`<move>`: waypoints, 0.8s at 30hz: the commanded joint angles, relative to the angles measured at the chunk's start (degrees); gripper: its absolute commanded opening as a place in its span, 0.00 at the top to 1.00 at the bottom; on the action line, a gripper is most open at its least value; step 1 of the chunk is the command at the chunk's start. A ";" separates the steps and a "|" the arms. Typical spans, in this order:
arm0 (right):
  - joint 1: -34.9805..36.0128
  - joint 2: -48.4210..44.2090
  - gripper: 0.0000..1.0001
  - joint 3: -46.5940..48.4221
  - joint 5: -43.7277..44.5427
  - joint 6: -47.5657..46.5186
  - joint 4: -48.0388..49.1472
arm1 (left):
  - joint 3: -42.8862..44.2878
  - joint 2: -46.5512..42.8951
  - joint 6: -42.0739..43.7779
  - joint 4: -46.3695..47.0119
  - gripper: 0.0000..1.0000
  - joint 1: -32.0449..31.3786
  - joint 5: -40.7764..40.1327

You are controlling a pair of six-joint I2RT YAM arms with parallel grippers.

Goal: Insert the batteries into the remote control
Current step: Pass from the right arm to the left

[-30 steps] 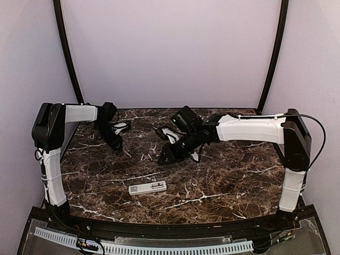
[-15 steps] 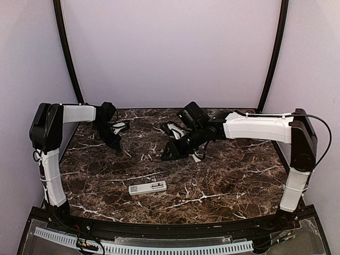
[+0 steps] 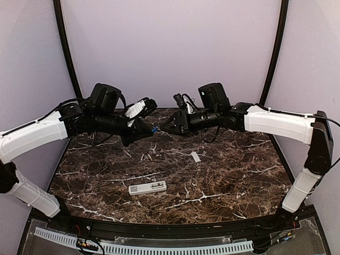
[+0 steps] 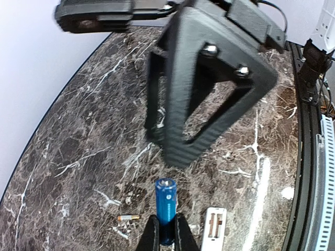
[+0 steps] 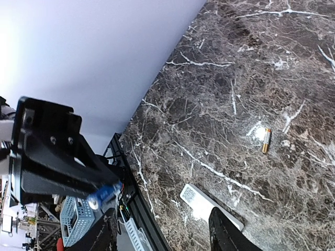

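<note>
Gripping battery [image 4: 166, 209] aloft in clamped left gripper [image 4: 166, 236], upper centre, facing right gripper [image 5: 163, 235], jaws apart. Next, probably: handing battery to right gripper, upper centre.

The slim white remote control [image 3: 147, 187] lies flat near the front edge of the table [image 3: 239, 175] (back up, battery bay open), a grey-tan battery [image 5: 266, 140] lies loose farther back, and a blue battery [image 4: 165, 206] hangs aloft, pinched by one end between the jaws of the left gripper [image 4: 166, 230].

Remote control [image 4: 214, 230] half off-frame
</note>
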 commanded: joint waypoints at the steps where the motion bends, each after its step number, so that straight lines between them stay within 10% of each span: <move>1: 0.94 -1.58 0.43 -2.88 -3.77 3.49 8.66 | -2.63 0.95 -2.59 1.01 1.00 -3.73 -0.84; 24: 3.28 0.78 0.89 -3.92 -4.90 4.67 8.06 | -2.55 2.45 -2.45 0.27 1.00 -5.35 -2.46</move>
